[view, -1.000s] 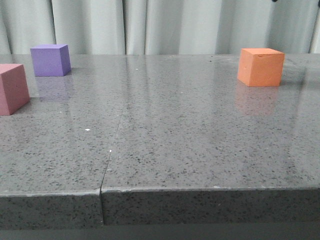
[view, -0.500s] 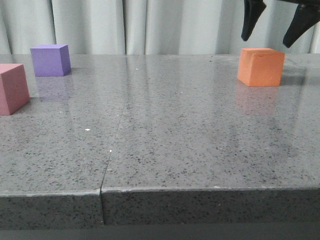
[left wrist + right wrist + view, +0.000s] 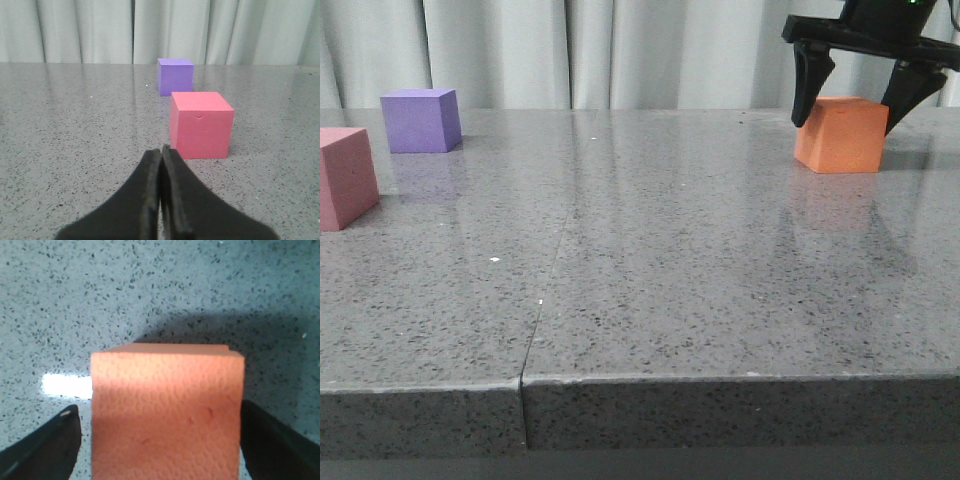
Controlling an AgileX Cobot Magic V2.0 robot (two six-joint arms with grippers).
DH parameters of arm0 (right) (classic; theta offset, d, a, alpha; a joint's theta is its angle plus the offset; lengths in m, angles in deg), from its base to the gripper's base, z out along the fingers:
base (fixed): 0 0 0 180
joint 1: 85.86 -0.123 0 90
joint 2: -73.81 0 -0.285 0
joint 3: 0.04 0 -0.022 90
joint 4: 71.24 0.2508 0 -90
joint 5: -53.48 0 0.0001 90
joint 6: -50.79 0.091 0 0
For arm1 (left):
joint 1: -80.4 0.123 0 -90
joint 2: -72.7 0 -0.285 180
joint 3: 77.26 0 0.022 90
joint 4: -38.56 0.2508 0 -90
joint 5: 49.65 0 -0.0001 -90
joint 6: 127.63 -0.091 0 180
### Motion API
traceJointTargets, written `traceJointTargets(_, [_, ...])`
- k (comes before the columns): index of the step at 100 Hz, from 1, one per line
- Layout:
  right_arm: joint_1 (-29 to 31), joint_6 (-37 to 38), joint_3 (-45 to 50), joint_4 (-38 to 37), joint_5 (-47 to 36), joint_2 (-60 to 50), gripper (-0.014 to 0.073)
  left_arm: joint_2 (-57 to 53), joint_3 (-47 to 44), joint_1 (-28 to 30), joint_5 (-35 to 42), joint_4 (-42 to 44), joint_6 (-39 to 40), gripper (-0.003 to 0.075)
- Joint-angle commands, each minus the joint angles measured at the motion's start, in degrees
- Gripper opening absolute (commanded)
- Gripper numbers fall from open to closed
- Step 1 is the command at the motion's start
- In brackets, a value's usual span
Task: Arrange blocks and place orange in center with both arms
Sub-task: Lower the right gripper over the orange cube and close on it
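The orange cube [image 3: 841, 134] sits on the grey table at the far right. My right gripper [image 3: 855, 105] hangs over it, open, one finger on each side of the cube's top. In the right wrist view the orange cube [image 3: 167, 412] lies between the two fingers with a small gap on the left. The purple cube [image 3: 420, 120] sits at the far left, the pink cube [image 3: 345, 177] in front of it at the left edge. In the left wrist view my left gripper [image 3: 161, 150] is shut and empty, just short of the pink cube [image 3: 201, 125], with the purple cube [image 3: 175, 76] behind.
The grey speckled table [image 3: 650, 260] has a seam [image 3: 545, 290] running from its front edge toward the back. A pale curtain [image 3: 620, 50] hangs behind the table. The table's front edge is near the camera.
My right gripper has come down from above into view and now straddles the top of the orange cube. The three cubes have not moved.
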Motion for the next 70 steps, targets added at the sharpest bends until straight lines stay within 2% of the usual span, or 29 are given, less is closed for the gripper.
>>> traceJointTargets(1, [0.2,-0.6,-1.9,0.7,-1.8,-2.6,0.0610,-1.6,-2.4,0.2,4.4,-0.2,0.4,-0.0020])
traceJointTargets(8, [0.2,-0.6,-1.9,0.7,-1.8,-2.1,0.0552,-1.6,-2.4,0.2,4.4,-0.2,0.4,-0.0020])
traceJointTargets(25, [0.2,-0.6,-1.9,0.6,-2.2,-2.0,0.0329,-1.6,-2.4,0.2,4.4,-0.2,0.4,-0.0020])
traceJointTargets(32, [0.2,-0.6,-1.9,0.6,-2.2,-2.0,0.0281,-1.6,-2.4,0.2,4.4,-0.2,0.4,-0.0020])
traceJointTargets(70, [0.2,-0.6,-1.9,0.7,-0.6,-2.0,0.0266,-1.6,-2.4,0.2,4.4,-0.2,0.4,-0.0020])
